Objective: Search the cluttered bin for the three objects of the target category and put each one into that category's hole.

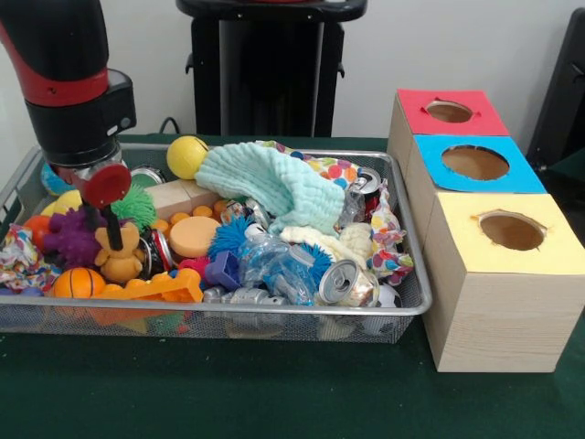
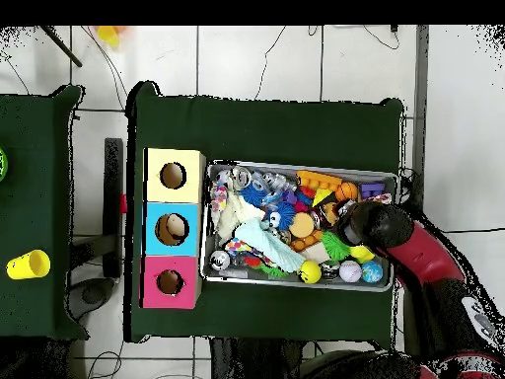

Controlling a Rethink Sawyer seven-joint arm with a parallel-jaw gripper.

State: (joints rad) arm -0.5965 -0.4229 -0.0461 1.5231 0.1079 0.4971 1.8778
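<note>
The gripper (image 1: 111, 222) hangs low over the far end of the bin (image 1: 413, 302) from the boxes, and right beneath its tip sits an orange-tan plush toy (image 1: 120, 257), upright. A dark finger seems to touch the toy's head, but whether the jaws grip it I cannot tell. The red-topped box's hole (image 1: 449, 112) lies well off sideways, past the bin's opposite end.

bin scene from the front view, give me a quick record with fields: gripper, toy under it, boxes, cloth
gripper: gripper down in the bin, red pad showing, open or shut unclear
toy under it: orange plush animal, gripper's dark tip at its head
boxes: red-topped box farthest back, then blue-topped box, yellow-topped box nearest
cloth: mint terry cloth over the clutter
</note>
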